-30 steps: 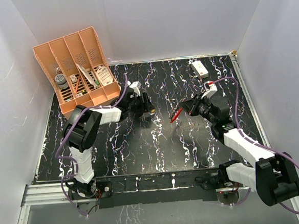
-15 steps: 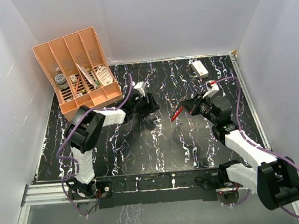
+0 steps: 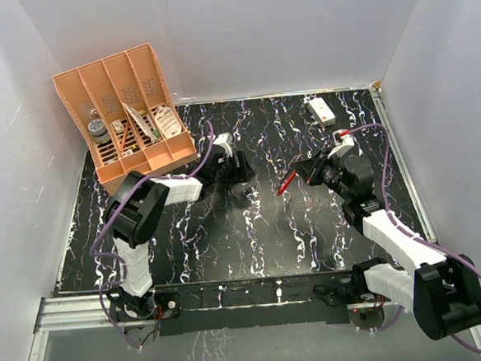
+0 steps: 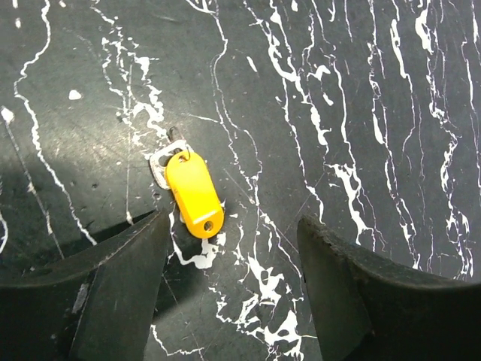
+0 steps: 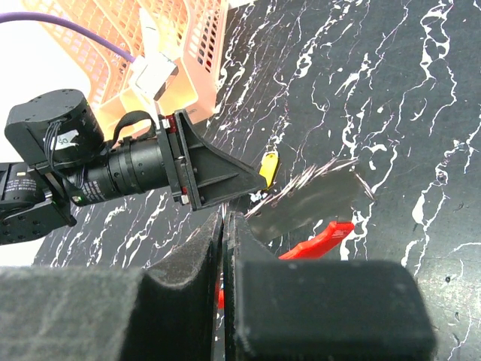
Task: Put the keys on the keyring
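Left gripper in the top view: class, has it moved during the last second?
Yes. The left gripper has shifted right, farther from the orange slotted plastic organizer.

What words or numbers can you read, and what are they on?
No text can be read.
On cards in the orange organizer: too small.
On the small sticker, right wrist view: blurred.
On the key's yellow head: blank.
On the keyring: none shows.

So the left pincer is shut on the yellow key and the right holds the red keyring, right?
No, the left pincer is open over the yellow key, as the left wrist view shows. The right pincer does hold the red keyring.
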`<move>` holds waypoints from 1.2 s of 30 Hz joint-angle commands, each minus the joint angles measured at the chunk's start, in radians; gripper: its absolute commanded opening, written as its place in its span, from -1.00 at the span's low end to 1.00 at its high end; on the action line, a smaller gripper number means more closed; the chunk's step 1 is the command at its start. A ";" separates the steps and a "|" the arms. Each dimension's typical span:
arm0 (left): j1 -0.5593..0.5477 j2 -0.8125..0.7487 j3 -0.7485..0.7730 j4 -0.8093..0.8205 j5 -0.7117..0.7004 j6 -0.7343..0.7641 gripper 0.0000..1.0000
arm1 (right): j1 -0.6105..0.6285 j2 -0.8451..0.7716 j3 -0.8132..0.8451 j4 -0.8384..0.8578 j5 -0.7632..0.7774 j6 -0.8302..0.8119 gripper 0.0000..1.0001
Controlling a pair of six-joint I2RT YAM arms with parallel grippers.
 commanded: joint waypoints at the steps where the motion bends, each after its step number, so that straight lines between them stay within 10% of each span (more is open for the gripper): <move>1: -0.008 -0.078 -0.026 -0.018 -0.047 0.013 0.45 | -0.004 -0.013 0.046 0.062 0.003 -0.010 -1.00; 7: -0.009 -0.073 -0.029 -0.012 -0.052 0.002 0.97 | -0.005 -0.018 0.043 0.061 0.005 -0.009 -1.00; 36: -0.071 0.046 0.042 0.038 -0.123 -0.087 0.97 | -0.027 -0.153 0.072 -0.052 0.046 -0.055 -1.00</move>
